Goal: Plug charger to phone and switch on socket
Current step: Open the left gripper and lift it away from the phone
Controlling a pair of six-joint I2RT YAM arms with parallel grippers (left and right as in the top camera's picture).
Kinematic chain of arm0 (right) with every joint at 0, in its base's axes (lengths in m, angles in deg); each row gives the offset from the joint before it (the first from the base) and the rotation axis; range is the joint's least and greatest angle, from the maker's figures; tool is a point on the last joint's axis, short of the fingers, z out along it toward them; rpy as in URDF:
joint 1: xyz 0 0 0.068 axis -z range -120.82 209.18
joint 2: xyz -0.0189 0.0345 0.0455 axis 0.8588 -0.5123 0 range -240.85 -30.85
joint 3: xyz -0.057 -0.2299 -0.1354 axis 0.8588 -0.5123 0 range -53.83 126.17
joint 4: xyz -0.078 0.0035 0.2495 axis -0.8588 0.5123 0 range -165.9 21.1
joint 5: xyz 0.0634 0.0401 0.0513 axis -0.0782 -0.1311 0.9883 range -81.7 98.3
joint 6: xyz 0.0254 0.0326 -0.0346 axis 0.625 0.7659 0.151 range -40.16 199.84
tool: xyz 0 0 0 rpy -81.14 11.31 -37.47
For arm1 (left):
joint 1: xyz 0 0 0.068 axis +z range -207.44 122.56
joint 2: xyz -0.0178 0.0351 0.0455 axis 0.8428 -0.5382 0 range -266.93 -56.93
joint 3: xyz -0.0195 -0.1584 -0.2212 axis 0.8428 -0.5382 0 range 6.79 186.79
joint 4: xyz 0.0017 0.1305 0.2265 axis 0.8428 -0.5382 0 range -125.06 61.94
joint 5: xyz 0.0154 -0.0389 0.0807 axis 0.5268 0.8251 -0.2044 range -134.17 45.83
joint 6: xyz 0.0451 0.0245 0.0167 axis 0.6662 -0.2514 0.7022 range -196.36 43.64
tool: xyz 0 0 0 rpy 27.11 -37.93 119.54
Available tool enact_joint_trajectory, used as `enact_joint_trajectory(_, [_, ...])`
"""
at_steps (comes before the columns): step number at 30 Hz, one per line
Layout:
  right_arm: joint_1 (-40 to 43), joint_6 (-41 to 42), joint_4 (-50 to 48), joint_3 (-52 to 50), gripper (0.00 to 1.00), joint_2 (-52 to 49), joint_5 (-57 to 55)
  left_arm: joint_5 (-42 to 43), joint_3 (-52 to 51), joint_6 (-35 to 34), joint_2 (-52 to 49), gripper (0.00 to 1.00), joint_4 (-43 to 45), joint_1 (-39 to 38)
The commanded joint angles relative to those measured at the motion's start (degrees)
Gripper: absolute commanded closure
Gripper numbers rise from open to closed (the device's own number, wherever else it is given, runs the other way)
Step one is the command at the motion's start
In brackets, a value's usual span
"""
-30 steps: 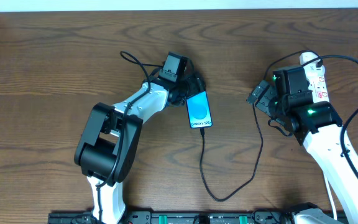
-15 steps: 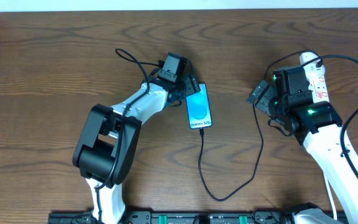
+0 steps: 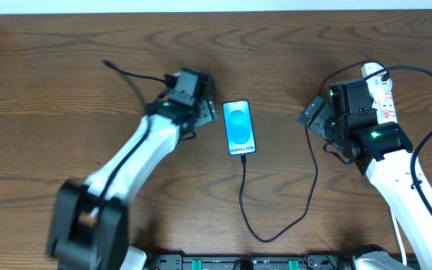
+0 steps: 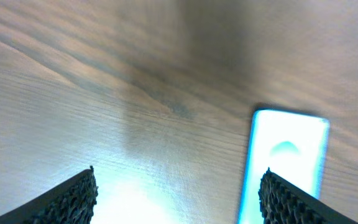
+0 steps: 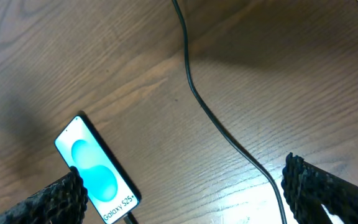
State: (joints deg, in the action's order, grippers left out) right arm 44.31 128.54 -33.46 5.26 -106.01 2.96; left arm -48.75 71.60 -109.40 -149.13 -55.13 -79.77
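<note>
Left tool [image 3: 199,114] is wide and empty, just beside the phone [image 3: 240,128], not touching. My left arm [image 3: 137,150] is smeared in the overhead view, and the left wrist view is blurry too. The phone lies flat mid-counter [image 3: 66,60], screen lit. The charger cable [image 3: 243,187] meets its near end; it's too small to tell if the plug is seated. Right tool [image 3: 315,117] is wide, holding nothing, over the cable. The socket [image 3: 386,101] is near the counter's right edge, partly hidden behind my right arm [image 3: 396,169]. Its switch is unreadable.
</note>
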Motion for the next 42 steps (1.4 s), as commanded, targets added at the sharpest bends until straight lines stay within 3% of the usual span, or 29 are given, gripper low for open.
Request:
enact_joint_trajectory(1, [-0.1, -0.8, 0.0, 0.2, 0.01, -0.2, -1.2, -3.1, 0.7, 2.4, 8.9, 0.18, -3.0, 0.1])
enact_joint_trajectory(11, [-0.1, -0.8, -0.2, 0.2, 0.01, -0.2, -1.2, -6.7, 0.7, 2.4, 26.8, 0.17, -9.3, 0.1])
enact_joint_trajectory(17, [-0.1, -1.0, -0.8, 0.2, 0.01, -0.2, -1.2, -6.6, 0.7, 2.4, 28.6, 0.17, -10.7, 0.1])
enact_joint_trajectory(25, [0.7, -12.1, -3.0, 0.5, 0.01, -0.2, 3.6, -6.6, 0.7, 2.4, 27.8, 0.17, -10.7, 0.1])
enact_joint_trajectory(33, [9.4, -20.9, 2.2, 4.9, 0.01, -0.2, 16.9, -6.6, 0.7, 2.4, 27.8, 0.17, -10.7, 0.1])
enact_joint_trajectory(42, [21.8, -27.9, 11.8, 11.8, 0.01, -0.3, 18.0, -6.6, 0.7, 2.4, 27.8, 0.16, -10.7, 0.1])
